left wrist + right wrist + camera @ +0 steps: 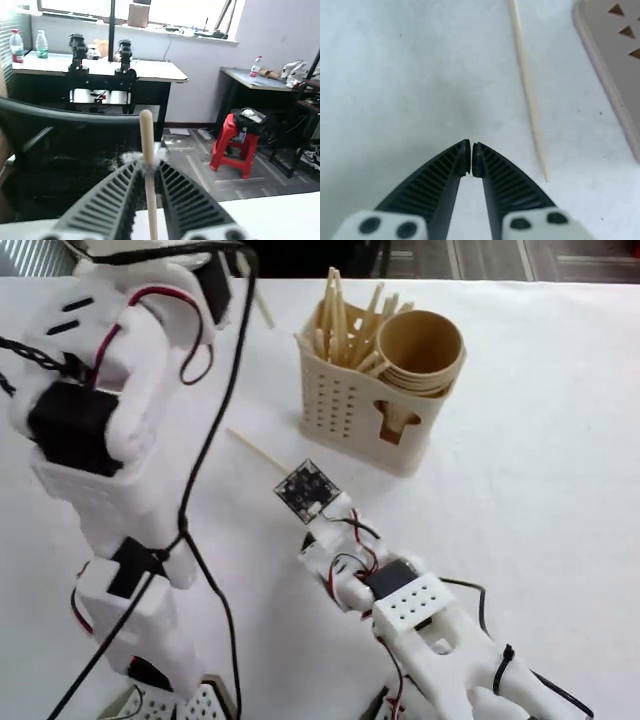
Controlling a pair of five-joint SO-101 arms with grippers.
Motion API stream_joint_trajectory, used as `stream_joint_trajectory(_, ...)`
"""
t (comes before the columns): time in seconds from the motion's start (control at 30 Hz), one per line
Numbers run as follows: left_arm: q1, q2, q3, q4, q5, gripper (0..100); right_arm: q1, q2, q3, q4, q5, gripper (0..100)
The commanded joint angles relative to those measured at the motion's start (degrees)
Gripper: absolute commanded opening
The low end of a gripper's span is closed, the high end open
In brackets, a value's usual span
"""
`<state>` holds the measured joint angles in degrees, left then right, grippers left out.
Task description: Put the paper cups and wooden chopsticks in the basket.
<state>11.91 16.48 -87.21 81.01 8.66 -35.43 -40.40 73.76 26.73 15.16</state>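
Left hand (148,169) clamps a chopstick (146,131) (right hand (471,152) closed).

The table (540,440) is covered in plain white, with a faint cloth-like texture seen up close. A cream plastic basket (345,405) with rows of small holes in its walls stands on it, toward the far side and a little right of the middle. One wooden chopstick (258,451) lies flat on the white surface just left of the basket's near corner, apart from it, slanting from far left to near right. At the near left edge sits the white base (170,702) of an arm
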Motion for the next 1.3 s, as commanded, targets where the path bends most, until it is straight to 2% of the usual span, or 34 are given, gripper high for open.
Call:
stream_joint_trajectory(0.0, 4.1, 0.2, -1.0, -4.0, 0.2, 2, -0.5, -1.5, -0.3, -0.4, 0.7, 1.8)
stream_joint_trajectory(0.17, 7.9, 0.1, 5.4, -9.1, 0.0, 2, -0.5, -1.5, -0.3, -0.7, 0.7, 1.9)
stream_joint_trajectory(0.43, 9.3, 0.1, 20.3, -15.3, -9.0, 2, -0.5, -1.5, -0.4, -0.7, 0.7, 2.0)
stream_joint_trajectory(0.53, 9.1, 0.0, 22.3, -15.6, -10.8, 4, -0.5, -1.5, -0.4, -0.7, 0.7, 2.0)
stream_joint_trajectory(0.67, 8.9, 0.0, 22.7, -14.2, -10.8, 13, -0.5, -1.5, -0.4, -0.7, 0.7, 2.0)
stream_joint_trajectory(0.83, 8.8, -0.6, 21.9, -11.4, -11.3, 14, -0.5, -1.4, -0.4, -0.7, 0.7, 2.0)
stream_joint_trajectory(0.97, 7.5, -1.5, 18.4, -2.5, -11.3, 14, -0.5, -1.4, -0.4, -0.7, 0.7, 2.0)
stream_joint_trajectory(1.13, 4.1, -4.4, 11.5, 12.7, -11.3, 14, -0.5, -1.4, -0.4, -0.7, 0.7, 2.0)
stream_joint_trajectory(1.27, 0.8, -5.2, 6.6, 20.8, -11.6, 4, -0.5, -1.3, -0.4, -0.7, 0.7, 2.0)
